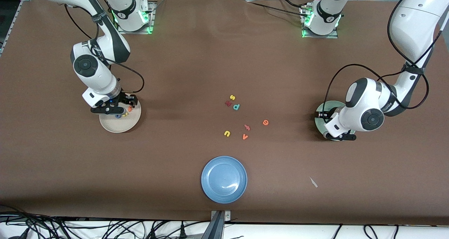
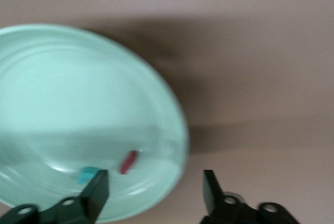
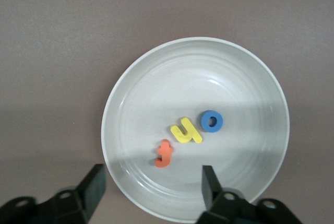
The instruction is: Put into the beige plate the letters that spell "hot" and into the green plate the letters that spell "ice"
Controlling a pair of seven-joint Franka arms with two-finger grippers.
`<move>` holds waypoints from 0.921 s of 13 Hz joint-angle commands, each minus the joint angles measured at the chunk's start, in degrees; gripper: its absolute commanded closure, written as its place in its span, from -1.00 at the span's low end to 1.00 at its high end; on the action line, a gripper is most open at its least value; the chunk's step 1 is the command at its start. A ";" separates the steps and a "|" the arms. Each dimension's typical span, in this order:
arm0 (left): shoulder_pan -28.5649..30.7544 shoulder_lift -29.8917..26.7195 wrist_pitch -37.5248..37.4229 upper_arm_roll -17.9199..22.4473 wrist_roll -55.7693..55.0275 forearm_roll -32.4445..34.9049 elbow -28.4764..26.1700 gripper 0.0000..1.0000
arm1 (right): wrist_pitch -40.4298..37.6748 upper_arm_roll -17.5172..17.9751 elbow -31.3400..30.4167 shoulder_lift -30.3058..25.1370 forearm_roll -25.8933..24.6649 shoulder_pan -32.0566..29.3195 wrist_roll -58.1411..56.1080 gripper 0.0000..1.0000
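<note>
— Jaws first: how do they stand?

— Both sets stand apart with nothing between them. On the right gripper (image 3: 150, 185) the fingers are spread over the beige plate (image 3: 130, 93); on the left gripper (image 2: 155, 190) they are spread over the rim of the green plate (image 2: 62, 78).

— And the letters?

— In the beige plate lie a yellow h (image 3: 186, 130), a blue o (image 3: 211, 121) and an orange t (image 3: 164, 153), small flat matte pieces lying close together but apart on the smooth, glossy bowl. The o is a plain ring; the t's long axis runs toward the gripper, and the h lies at a slant to it. In the green plate a dark red i (image 2: 128, 162), a short bar, lies slanted beside a teal c (image 2: 87, 174) that is half hidden by a finger. The orange e (image 1: 265, 122) lies on the brown table (image 1: 210, 56), well apart from both plates.

— What else is out there?

— Near the e lie loose letters: a yellow s (image 1: 232, 97), a teal p (image 1: 236, 107), a dark red k (image 1: 228, 103), a yellow u (image 1: 227, 133) and an orange v (image 1: 245, 137). A round, shiny blue plate (image 1: 214, 183) sits nearer the camera.
</note>
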 commanded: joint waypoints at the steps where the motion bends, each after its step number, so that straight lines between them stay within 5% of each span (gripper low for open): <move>1: -2.26 -1.07 -1.17 -2.56 -8.90 -2.93 2.47 -1.00 | -13.40 0.39 7.58 -3.07 6.69 0.08 -0.59 -1.00; 4: -8.75 -0.19 -0.64 -2.57 -22.26 -2.84 4.74 -0.99 | -32.31 0.75 21.82 -3.42 10.83 0.26 -1.03 -1.00; 7: -13.86 2.97 5.30 -2.48 -32.99 -2.58 6.25 -0.99 | -42.00 -0.22 31.15 -5.70 16.28 0.26 -8.56 -1.00; 10: -17.82 5.78 12.70 -1.26 -40.21 -1.97 6.26 -0.97 | -48.60 -6.87 36.26 -8.16 19.45 2.18 -13.58 -1.00; 12: -20.54 6.49 15.52 1.46 -41.90 -2.05 6.34 -0.96 | -51.86 -15.03 38.72 -9.31 20.95 8.05 -14.65 -1.00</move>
